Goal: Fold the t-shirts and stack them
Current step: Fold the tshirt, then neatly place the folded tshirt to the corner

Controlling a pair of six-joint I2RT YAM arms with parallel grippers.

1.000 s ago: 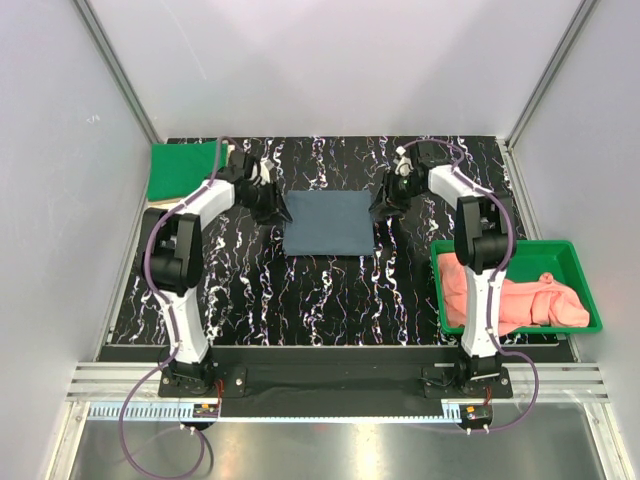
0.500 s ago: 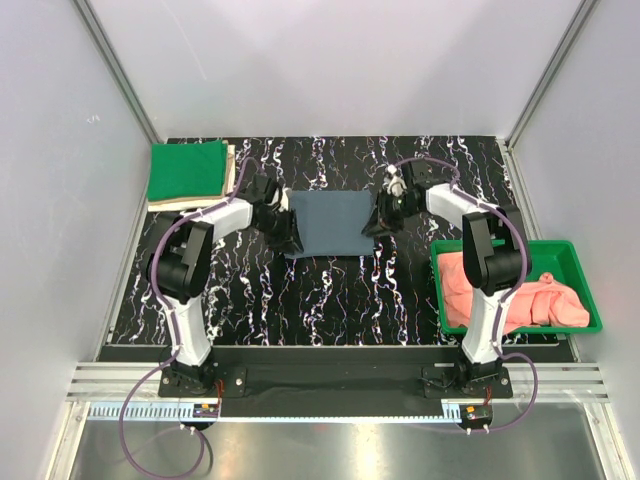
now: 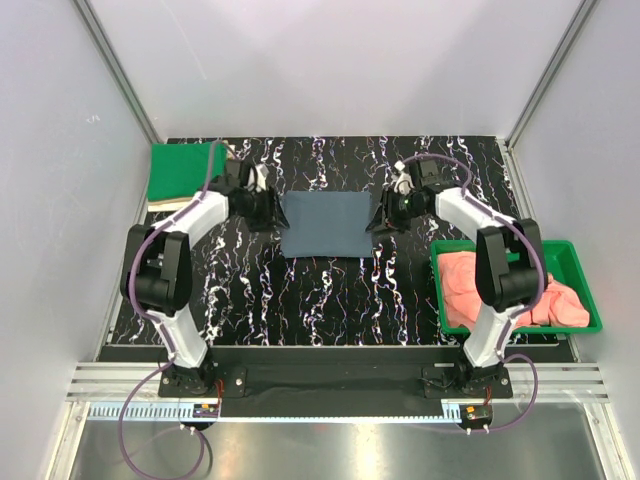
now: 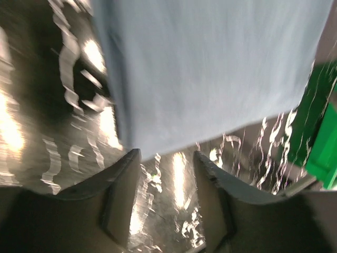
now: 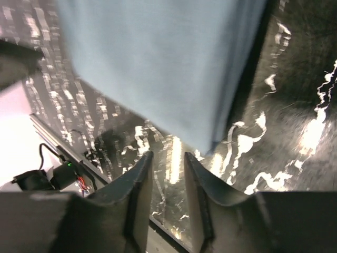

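Slate blue-grey t-shirt point(image 3: 325, 223) folded flat on the worktop point(image 3: 300, 290), centred toward the far edge.
Left gripper point(image 3: 265, 208) sits at its left edge, right gripper point(image 3: 386, 214) at its right; both jaws apart, holding nothing.

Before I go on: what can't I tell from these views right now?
Top view: beige shirt lies nearly all under the green shirt; only a sliver shows.
Top view: right arm crosses the tray; number of pink shirts unclear.
Wrist views: blue shirt cut off by the top edge; left wrist view blurred.
Top view: left gripper and right gripper too small to show whether fingertips touch the shirt.
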